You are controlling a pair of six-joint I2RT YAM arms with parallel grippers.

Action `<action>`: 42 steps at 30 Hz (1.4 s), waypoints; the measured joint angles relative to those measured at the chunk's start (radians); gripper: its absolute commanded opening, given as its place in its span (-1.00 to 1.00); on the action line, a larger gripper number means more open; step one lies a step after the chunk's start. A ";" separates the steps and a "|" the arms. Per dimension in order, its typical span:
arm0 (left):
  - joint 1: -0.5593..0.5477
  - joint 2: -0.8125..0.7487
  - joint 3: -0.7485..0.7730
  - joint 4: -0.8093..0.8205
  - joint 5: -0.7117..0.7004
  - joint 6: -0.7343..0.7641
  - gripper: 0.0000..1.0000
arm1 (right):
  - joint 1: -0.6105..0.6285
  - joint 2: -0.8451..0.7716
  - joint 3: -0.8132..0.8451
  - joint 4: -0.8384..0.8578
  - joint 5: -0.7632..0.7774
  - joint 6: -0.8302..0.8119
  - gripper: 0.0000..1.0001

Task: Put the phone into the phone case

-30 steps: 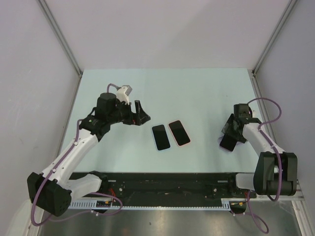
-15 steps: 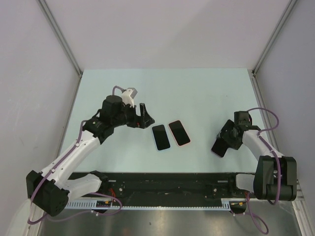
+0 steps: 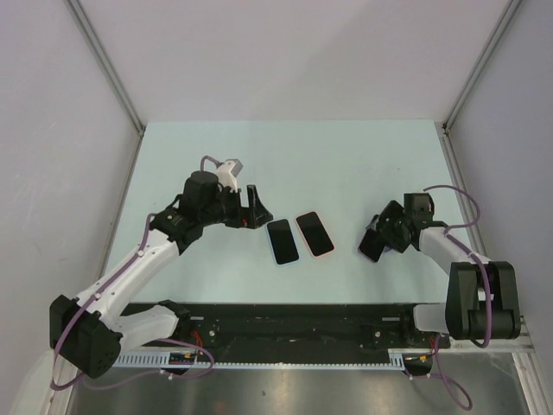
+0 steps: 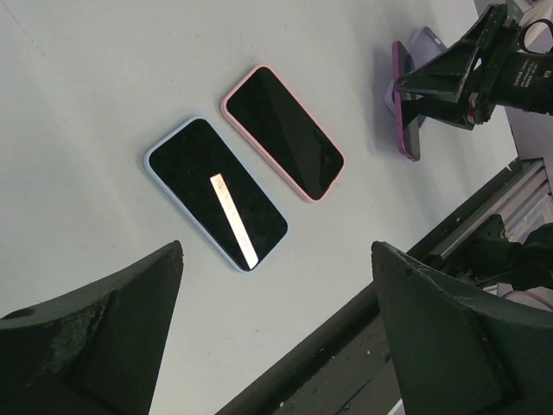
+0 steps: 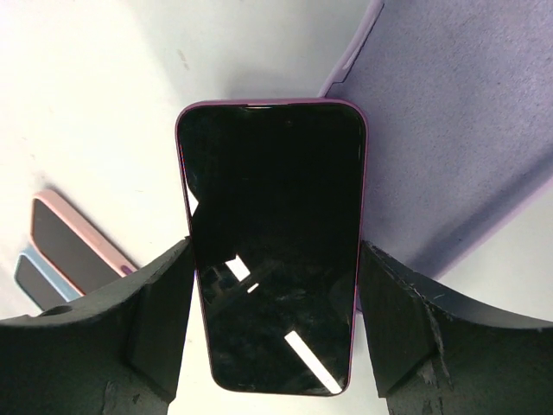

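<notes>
My right gripper (image 3: 378, 239) is shut on a black-screened phone with a magenta rim (image 5: 272, 216), gripped across its long sides. The left wrist view shows that phone (image 4: 404, 112) standing on edge above the table. An empty lavender phone case (image 5: 449, 156) lies open side up just behind and to the right of the phone. It also shows in the left wrist view (image 4: 429, 40). My left gripper (image 3: 257, 211) is open and empty, hovering just left of two other phones.
A phone in a light blue case (image 3: 282, 241) and a phone in a pink case (image 3: 315, 233) lie side by side, screens up, at the table's middle. Both show in the left wrist view (image 4: 216, 194) (image 4: 282, 132). A black rail (image 3: 294, 324) runs along the near edge.
My right gripper has carried the magenta-rimmed phone leftward, toward the table's middle. My left gripper has moved right, closer to the blue-cased phone.
</notes>
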 measured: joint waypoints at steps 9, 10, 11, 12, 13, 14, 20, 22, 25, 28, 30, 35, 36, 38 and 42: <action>-0.003 0.028 -0.010 0.012 0.000 -0.008 0.87 | 0.082 0.138 0.001 0.331 -0.040 0.216 -0.10; -0.003 0.031 -0.011 0.012 0.000 -0.009 0.86 | 0.093 0.163 0.000 0.390 -0.040 0.248 -0.09; -0.003 0.033 -0.011 0.012 0.000 -0.009 0.86 | 0.103 0.188 -0.001 0.452 -0.045 0.281 -0.10; -0.004 0.036 -0.011 0.013 0.000 -0.009 0.86 | 0.112 0.216 -0.001 0.512 -0.047 0.312 -0.10; -0.004 0.038 -0.011 0.013 -0.001 -0.009 0.86 | 0.117 0.238 -0.001 0.556 -0.047 0.338 -0.10; -0.004 0.039 -0.011 0.013 -0.001 -0.010 0.84 | 0.123 0.268 -0.002 0.612 -0.050 0.374 -0.10; -0.013 0.063 -0.011 0.019 -0.011 -0.020 0.72 | 0.119 0.320 0.049 0.671 -0.073 0.406 -0.10; -0.028 0.098 0.003 0.020 -0.015 -0.027 0.69 | 0.108 0.304 0.084 0.636 -0.073 0.380 -0.11; -0.051 0.175 0.046 0.030 -0.026 -0.039 0.65 | 0.066 0.220 0.106 0.550 -0.069 0.314 -0.11; -0.082 0.260 0.105 0.049 -0.054 -0.052 0.53 | 0.003 0.098 0.113 0.435 -0.039 0.231 -0.11; -0.111 0.326 0.156 0.076 -0.072 -0.058 0.49 | -0.041 0.023 0.116 0.364 -0.018 0.178 -0.10; -0.179 0.512 0.308 0.145 -0.122 -0.061 0.35 | -0.159 -0.140 0.126 0.165 0.059 0.051 -0.11; -0.193 0.551 0.340 0.155 -0.137 -0.059 0.34 | -0.178 -0.165 0.126 0.131 0.071 0.028 -0.11; -0.228 0.636 0.419 0.169 -0.164 -0.047 0.32 | -0.210 -0.211 0.126 0.072 0.082 -0.013 -0.12; -0.283 0.806 0.595 0.192 -0.176 -0.021 0.22 | -0.281 -0.264 0.127 -0.001 0.072 -0.077 -0.12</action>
